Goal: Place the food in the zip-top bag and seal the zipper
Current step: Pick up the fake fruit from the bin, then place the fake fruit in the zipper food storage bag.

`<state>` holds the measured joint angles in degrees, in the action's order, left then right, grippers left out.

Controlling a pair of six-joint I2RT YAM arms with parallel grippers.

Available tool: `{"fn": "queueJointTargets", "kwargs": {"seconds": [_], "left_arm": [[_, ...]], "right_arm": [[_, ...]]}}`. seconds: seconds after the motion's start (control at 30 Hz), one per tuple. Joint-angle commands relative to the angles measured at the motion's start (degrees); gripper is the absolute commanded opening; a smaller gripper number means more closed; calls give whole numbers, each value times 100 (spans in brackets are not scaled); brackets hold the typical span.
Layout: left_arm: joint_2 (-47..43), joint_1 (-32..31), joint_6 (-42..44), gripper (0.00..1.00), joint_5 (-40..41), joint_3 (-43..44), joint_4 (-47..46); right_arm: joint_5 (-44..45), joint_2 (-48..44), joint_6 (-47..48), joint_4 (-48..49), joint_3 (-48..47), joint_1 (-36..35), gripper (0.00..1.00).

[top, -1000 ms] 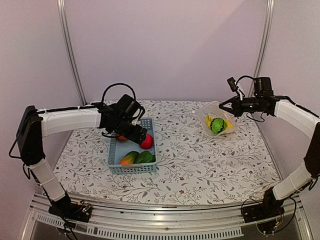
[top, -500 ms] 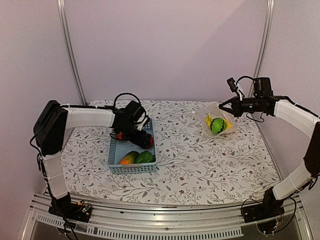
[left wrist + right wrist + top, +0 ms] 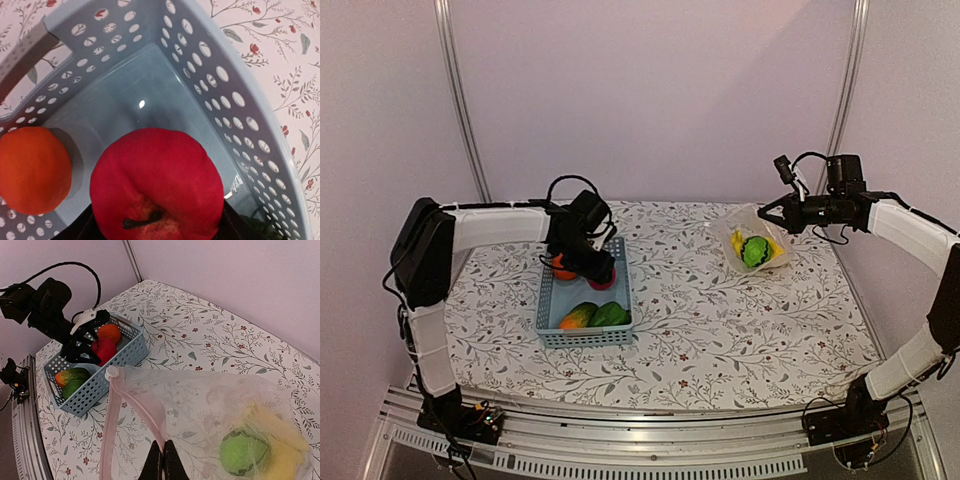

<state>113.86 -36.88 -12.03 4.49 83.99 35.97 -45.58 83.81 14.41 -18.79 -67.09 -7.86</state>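
My left gripper is down in the basket, shut on the red apple, which fills the space between its dark fingers. The orange lies beside it on the basket floor. A mango-like piece and a green piece lie at the basket's near end. My right gripper is shut on the zipper, holding the zip-top bag up with its mouth open. A green piece and yellow pieces lie inside the bag.
The light blue lattice basket stands left of the table's middle, its perforated wall close to the apple. The bag rests at the far right. Metal frame posts rise at both back corners.
My left arm has reached lower into the basket, and its gripper has closed on the apple. My right arm and the bag have not moved.
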Motion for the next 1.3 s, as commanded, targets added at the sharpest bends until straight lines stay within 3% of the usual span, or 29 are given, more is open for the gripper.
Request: {"fn": "queueJointTargets", "kwargs": {"seconds": [0.0, 0.17, 0.3, 0.53, 0.87, 1.1, 1.2, 1.27], "left_arm": [[-1269, -183, 27, 52, 238, 67, 368], [-1780, -1135, 700, 57, 490, 482, -244], [-1594, -1846, 1089, 58, 921, 905, -525], [-977, -2600, 1507, 59, 881, 1264, -1896], [698, -2858, 1761, 59, 1483, 3017, -2147], [1351, -2863, 1806, 61, 1790, 3561, -2124], [1535, -2853, 1864, 64, 1941, 3671, -2124], [1697, -2856, 1871, 72, 2157, 3824, -2063]], "right_arm": [[41, -9, 37, 24, 46, 9, 0], [-1, -36, 68, 10, 55, 6, 0], [-52, -14, 62, -1, 29, 8, 0], [-27, -121, 78, -38, 5, 7, 0], [-109, -163, 61, -44, 9, 5, 0], [-170, -197, -68, -25, -8, 6, 0], [-171, -222, -96, -10, -6, 10, 0], [-175, -240, -117, 0, -9, 7, 0]]}}
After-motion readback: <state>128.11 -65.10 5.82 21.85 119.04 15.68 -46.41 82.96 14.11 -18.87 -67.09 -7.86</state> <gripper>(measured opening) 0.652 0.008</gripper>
